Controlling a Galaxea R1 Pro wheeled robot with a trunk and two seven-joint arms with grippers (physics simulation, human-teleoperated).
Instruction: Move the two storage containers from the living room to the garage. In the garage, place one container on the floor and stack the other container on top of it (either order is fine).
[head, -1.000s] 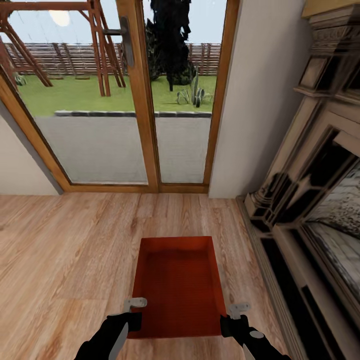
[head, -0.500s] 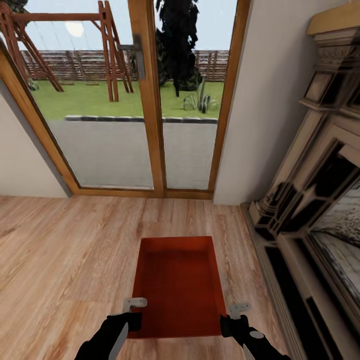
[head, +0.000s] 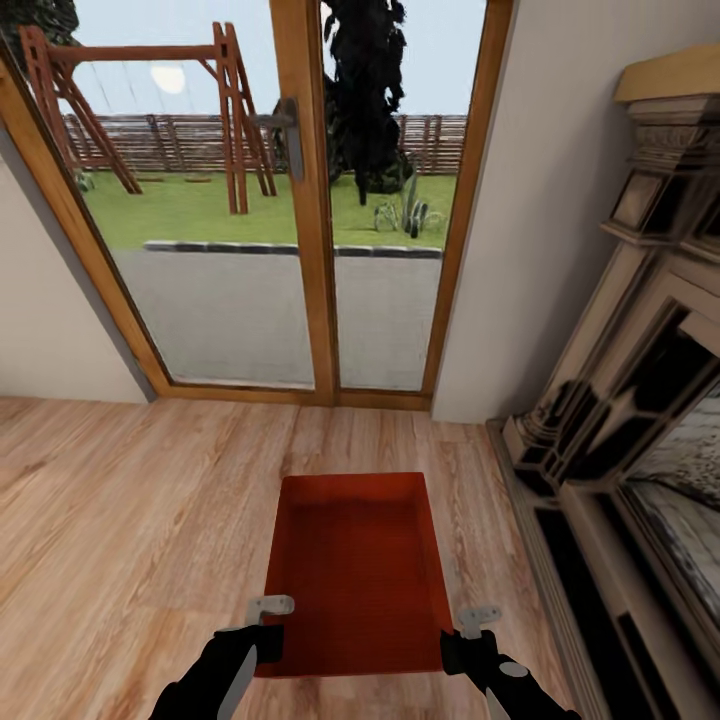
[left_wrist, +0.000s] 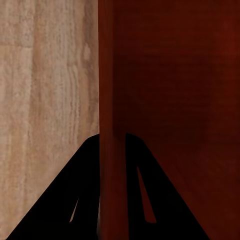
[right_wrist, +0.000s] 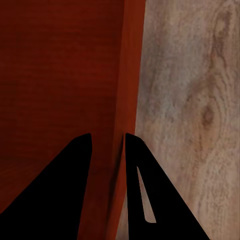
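Left gripper (head: 268, 628) and right gripper (head: 462, 636): jaws narrow, each clamping 1 side wall of the storage container (head: 355, 570).

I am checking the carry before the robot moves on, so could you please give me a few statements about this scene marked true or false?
1. Both grippers clamp a wall of the storage container. True: the left gripper and the right gripper each straddle a side wall.
2. The container holds a second box inside. False: its inside is empty.
3. The floor under it is dark concrete. False: it is light wood plank floor.
4. A glazed wooden door stands ahead, with a swing frame outside. True.
5. A fireplace surround stands on the robot's left. False: it is on its right.
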